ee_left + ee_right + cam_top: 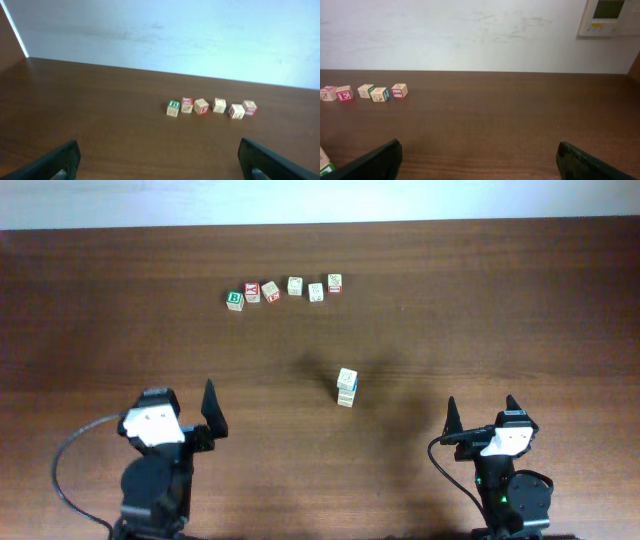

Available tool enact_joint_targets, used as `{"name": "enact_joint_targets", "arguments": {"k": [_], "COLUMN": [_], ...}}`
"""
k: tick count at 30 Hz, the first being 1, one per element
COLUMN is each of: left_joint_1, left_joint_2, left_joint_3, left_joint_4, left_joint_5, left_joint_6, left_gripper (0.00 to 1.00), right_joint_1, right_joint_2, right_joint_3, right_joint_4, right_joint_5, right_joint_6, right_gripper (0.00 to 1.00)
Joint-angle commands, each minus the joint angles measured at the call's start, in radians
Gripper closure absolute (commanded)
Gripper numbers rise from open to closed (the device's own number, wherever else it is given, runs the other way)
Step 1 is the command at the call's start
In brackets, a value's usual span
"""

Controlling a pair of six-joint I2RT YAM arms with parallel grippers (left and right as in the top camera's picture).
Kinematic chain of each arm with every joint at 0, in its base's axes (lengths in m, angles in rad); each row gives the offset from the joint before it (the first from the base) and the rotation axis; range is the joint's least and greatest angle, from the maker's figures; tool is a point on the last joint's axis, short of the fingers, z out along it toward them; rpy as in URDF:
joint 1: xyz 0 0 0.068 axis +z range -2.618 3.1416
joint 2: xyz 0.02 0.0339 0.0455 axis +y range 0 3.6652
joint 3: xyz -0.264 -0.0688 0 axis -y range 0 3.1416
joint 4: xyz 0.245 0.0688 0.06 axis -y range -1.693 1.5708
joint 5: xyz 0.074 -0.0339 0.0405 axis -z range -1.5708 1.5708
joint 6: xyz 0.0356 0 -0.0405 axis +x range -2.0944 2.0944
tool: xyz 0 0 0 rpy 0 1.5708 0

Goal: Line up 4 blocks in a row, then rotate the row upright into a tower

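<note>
Square-edged wooden blocks point(295, 285) in a row upper centre of smooth dark table point(500, 310), two-block stack point(346, 387) mid-frame, open wood around. Left gripper point(159, 145) and right gripper point(479, 145) spread wide, empty.

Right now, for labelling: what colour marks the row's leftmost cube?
Green on the leftmost cube; clearest in the left wrist view.

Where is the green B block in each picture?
Overhead: the green B block is at the left end of the row of blocks.
Left wrist: left end of the row, just right of centre.
Right wrist: not in it; the row runs off the left edge.
Shared landmark: the red-faced block at the row's right end.
</note>
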Motion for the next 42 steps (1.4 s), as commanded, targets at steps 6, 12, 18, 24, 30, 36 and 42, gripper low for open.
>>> {"name": "enact_joint_targets", "arguments": {"k": [6,12,18,24,30,36,42], "left_joint_1": [0.024,0.040,0.040,0.040,0.040,0.040,0.040], "left_joint_2": [-0.315,-0.339,-0.339,-0.338,-0.338,-0.338,-0.338], "left_joint_3": [-0.320,-0.359,-0.359,-0.359,-0.359,-0.359,-0.359], "left_joint_4": [0.135,0.134,0.133,0.133,0.133,0.133,0.133], "left_joint_5": [0.065,0.076,0.083,0.090,0.090,0.090,0.090], "left_joint_6": [0.086,0.086,0.086,0.085,0.085,0.085,0.085], "left_gripper": [0.01,0.01,0.01,0.01,0.01,0.01,0.01], "right_joint_1": [-0.007,-0.007,-0.007,-0.007,-0.007,-0.007,-0.007], "right_joint_2": [-0.007,-0.007,-0.007,-0.006,-0.006,-0.006,-0.006], "right_joint_3": [-0.009,-0.009,-0.009,-0.009,-0.009,-0.009,-0.009], "right_joint_4": [-0.001,-0.001,-0.001,-0.001,-0.001,-0.001,-0.001], "right_joint_5": [0.012,0.012,0.012,0.012,0.012,0.012,0.012], "right_joint_6": [0.001,0.001,0.001,0.001,0.001,0.001,0.001], "right_gripper": [0.02,0.02,0.02,0.02,0.02,0.02,0.02]}}
